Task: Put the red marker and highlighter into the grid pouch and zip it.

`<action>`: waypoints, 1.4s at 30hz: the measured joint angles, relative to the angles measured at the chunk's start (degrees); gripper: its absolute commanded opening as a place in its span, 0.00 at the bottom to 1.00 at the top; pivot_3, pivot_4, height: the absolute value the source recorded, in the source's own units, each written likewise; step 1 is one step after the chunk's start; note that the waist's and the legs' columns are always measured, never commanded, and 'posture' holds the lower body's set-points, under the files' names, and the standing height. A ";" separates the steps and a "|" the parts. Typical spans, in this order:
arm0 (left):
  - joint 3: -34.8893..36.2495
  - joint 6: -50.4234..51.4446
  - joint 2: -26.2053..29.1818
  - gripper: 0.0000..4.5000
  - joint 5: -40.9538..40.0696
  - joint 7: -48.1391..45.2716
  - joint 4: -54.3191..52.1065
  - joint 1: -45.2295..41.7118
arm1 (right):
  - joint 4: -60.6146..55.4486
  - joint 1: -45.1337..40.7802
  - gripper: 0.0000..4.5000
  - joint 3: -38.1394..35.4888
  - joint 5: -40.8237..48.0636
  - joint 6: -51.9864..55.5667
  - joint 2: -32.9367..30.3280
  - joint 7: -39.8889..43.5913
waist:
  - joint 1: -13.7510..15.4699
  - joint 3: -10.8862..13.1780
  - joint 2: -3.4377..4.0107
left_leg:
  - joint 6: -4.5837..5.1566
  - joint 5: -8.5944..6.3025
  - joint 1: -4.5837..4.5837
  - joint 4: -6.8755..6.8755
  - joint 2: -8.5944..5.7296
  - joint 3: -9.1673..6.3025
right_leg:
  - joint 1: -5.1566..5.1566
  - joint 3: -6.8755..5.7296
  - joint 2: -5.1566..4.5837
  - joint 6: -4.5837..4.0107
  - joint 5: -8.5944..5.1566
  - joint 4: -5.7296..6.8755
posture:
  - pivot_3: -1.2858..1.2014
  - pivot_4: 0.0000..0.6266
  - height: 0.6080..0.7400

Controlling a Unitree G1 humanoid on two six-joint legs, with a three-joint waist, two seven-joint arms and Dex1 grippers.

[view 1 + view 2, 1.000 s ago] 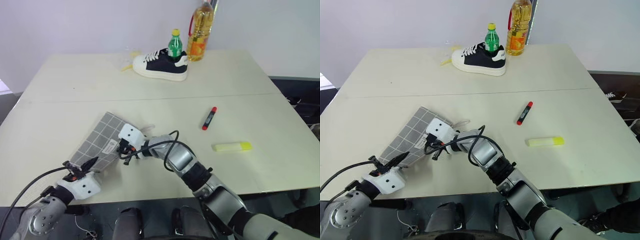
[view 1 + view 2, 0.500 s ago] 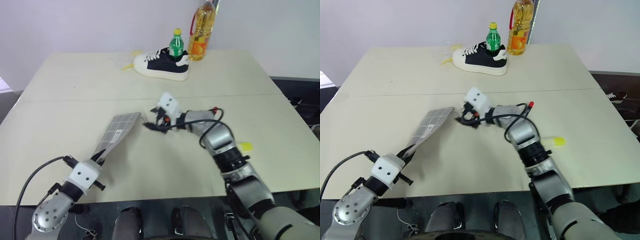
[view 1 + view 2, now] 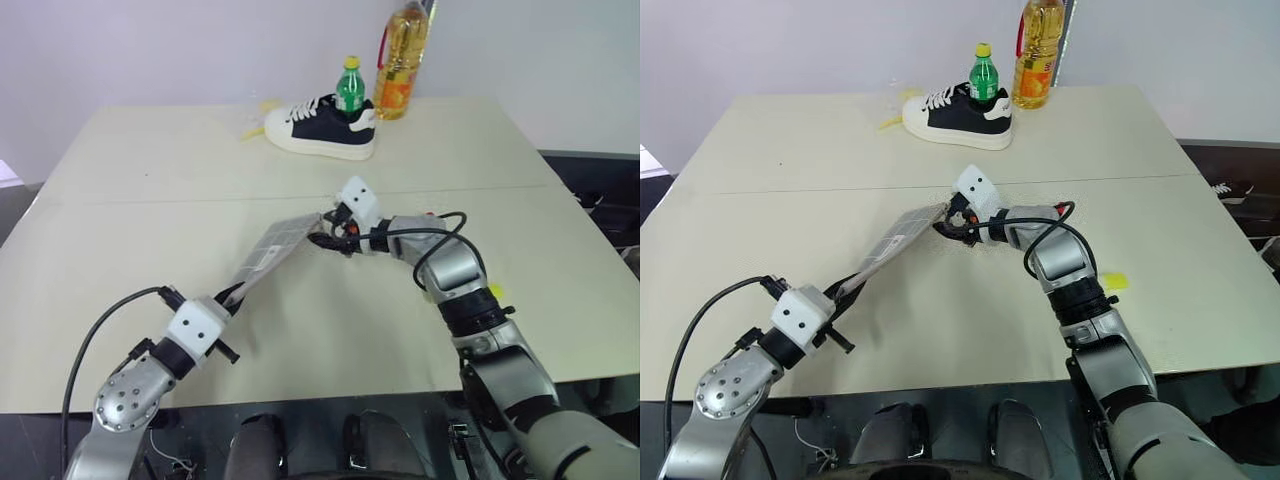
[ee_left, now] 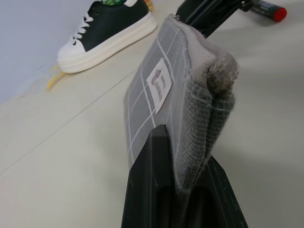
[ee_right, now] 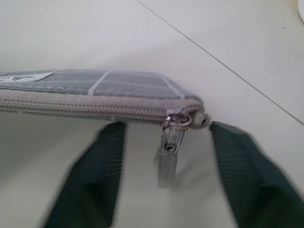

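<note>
Now the left tool point(image 3: 232, 297) is clamping shut on the near end of the grid pouch point(image 3: 275, 247), holding it up off the pale counter point(image 3: 150, 215) so it is slanting up and away toward the middle of the scene. A second ago the pouch was lying flat at the near left of the counter; it has since been lifted and swung rightward. In the left wrist view the two black fingers point(image 4: 152, 190) are pinching the grey fabric, with the small white label point(image 4: 159, 81) facing out.

At the pouch's far end the right tool point(image 3: 335, 237) is waiting with its jaws apart, one on each side of the zipper pull tab point(image 5: 168, 154), which is hanging free between them. The zipper line is looking closed along the top edge. The right arm has moved away from the near left and is now meeting the raised pouch at centre.

Farther right, the red marker point(image 4: 268, 8) is lying on the counter behind the right arm, and a sliver of the highlighter point(image 3: 1113, 281) is peeking out at the arm's right side. Neither pen is in the pouch yet.

My reading is that the pouch is being steadied so the right tool can pinch the tab and pull the zipper open, a step not yet done.

At the far edge a shoe point(image 3: 320, 127), a green bottle point(image 3: 350, 87) and an oil bottle point(image 3: 403, 60) are standing well apart from the work.
</note>
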 measured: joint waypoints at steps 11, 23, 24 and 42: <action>-0.79 1.74 -0.72 0.00 0.31 0.65 -0.23 -1.46 | -2.10 -0.48 0.01 2.42 -1.03 1.10 -1.10 -0.51 | 0.08 0.01 0.01 | 0.00 0.00 0.00 0.00 -0.01 -0.01 | 0.01 0.00 -0.04 0.00 0.00 0.00 | 0.52 0.24 0.74; -9.34 5.55 -6.20 0.00 4.12 4.33 5.28 -10.26 | -15.37 1.48 0.01 11.26 -6.33 -1.45 -8.59 5.69 | 0.19 -0.01 -0.03 | 0.00 0.00 0.00 0.03 -0.08 -0.01 | 0.03 0.00 -0.02 0.01 0.00 0.01 | 0.52 0.24 0.74; -9.88 5.63 -6.65 0.00 4.49 4.59 6.18 -11.39 | -16.82 1.67 0.01 11.98 -6.46 -1.51 -9.02 6.64 | 0.19 -0.02 -0.05 | 0.00 0.00 0.00 0.04 -0.08 -0.02 | 0.04 -0.01 -0.02 0.01 0.00 0.01 | 0.52 0.24 0.74; -13.30 5.56 -11.77 0.00 6.51 7.88 14.15 -19.66 | -28.92 3.59 0.24 15.69 -6.88 1.91 -12.36 12.82 | 0.24 -0.03 -0.07 | 0.00 0.01 0.01 0.10 -0.10 -0.04 | 0.08 -0.01 -0.02 0.01 0.01 0.03 | 0.52 0.24 0.74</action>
